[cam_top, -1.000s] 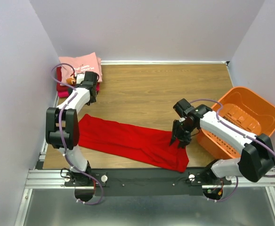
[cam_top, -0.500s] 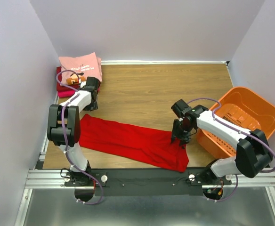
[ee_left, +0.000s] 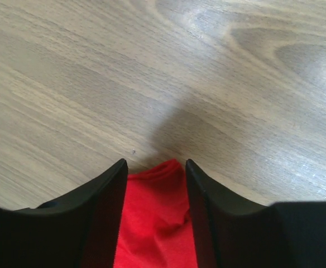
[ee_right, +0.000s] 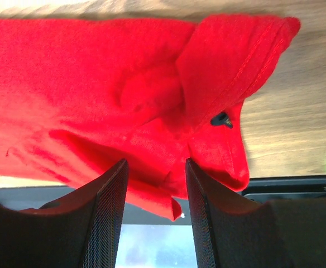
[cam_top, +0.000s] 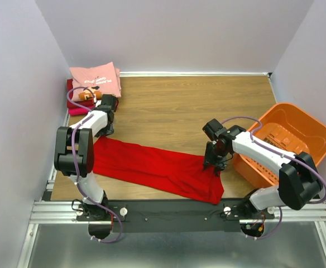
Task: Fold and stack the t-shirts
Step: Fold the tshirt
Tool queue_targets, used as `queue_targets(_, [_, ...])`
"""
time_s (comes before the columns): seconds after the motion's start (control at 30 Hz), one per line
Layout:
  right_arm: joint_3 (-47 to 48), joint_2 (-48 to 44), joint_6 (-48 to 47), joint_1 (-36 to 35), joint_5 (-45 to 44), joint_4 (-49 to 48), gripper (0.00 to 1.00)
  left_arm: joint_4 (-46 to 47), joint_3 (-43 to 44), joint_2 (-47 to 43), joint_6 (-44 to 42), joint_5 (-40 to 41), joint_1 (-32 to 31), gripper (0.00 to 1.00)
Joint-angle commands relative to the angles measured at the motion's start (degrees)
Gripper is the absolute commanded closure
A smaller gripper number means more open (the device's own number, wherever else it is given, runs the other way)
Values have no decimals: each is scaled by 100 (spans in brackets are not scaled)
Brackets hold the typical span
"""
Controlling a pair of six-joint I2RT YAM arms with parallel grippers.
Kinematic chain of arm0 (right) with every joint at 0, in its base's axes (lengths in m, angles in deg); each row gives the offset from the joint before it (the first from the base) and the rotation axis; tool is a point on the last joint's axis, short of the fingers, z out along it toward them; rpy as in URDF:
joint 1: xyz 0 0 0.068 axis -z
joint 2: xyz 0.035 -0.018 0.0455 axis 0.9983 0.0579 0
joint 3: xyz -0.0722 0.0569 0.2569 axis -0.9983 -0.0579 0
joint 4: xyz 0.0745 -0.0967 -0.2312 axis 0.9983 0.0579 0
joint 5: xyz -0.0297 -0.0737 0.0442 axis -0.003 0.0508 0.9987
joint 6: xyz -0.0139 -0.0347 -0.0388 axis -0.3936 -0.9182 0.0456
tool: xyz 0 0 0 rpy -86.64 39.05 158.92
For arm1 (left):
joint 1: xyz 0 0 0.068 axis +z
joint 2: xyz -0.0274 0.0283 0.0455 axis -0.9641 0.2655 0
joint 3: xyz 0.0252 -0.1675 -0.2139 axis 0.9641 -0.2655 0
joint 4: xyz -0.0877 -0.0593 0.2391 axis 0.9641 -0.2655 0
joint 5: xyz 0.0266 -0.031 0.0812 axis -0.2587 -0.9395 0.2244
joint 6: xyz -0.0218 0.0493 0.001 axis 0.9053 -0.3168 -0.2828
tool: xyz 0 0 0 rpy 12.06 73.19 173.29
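— From above?
— The tee (cam_top: 152,167) lies on the counter (cam_top: 207,106), its long axis running from left pincer (cam_top: 108,132) to right pincer (cam_top: 212,165).
— Left wrist?
— Half-wide, straddling the tee's (ee_left: 152,223) end.
— Right wrist?
— Cloth fills the gap; whether it's gripped, I cannot tell.

Wooden table (cam_top: 196,106): pale oak grain, running left to right between plain lavender walls (cam_top: 180,33). Orange plastic basket (cam_top: 305,125) on the right side at mid-depth, close by the right wall. It sits upright, mouth up, with the slotted bottom showing inside. Aluminium rail (cam_top: 168,209) runs along the table's near edge, bolt heads visible. Grey metal sheet (cam_top: 168,245) lies nearer still, below the rail. Left wrist view: same wood grain, with a soft shadow on it.
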Motion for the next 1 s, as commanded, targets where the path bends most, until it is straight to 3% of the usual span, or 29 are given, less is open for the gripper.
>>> queue_targets(0.0, [-94,132,-20,-32,-432,-120,47,118,-62,-14,-5,-169,-4,53])
queue_targets(0.2, [-24,342,-55,-32,-599,-208,47,206,-141,56,-32,-231,-4,64])
queue_targets(0.33, [2,430,-72,-23,-652,-252,47,241,-202,48,-41,-336,-21,66])
queue_targets(0.4, [-15,448,-72,-32,-705,-269,47,285,-246,13,-32,-354,-30,79])
queue_targets(0.43, [-7,448,-64,-23,-722,-287,47,285,-255,13,-32,-345,-30,90])
queue_targets(0.5, [-7,474,-55,-32,-766,-296,47,285,-255,39,-58,-345,-30,100])
queue_targets(0.7, [2,545,-2,-23,-924,-322,44,206,-141,-5,-146,-82,31,100])
queue_targets(0.97, [-51,755,68,-23,-1162,-419,43,171,105,-75,-295,15,566,100])
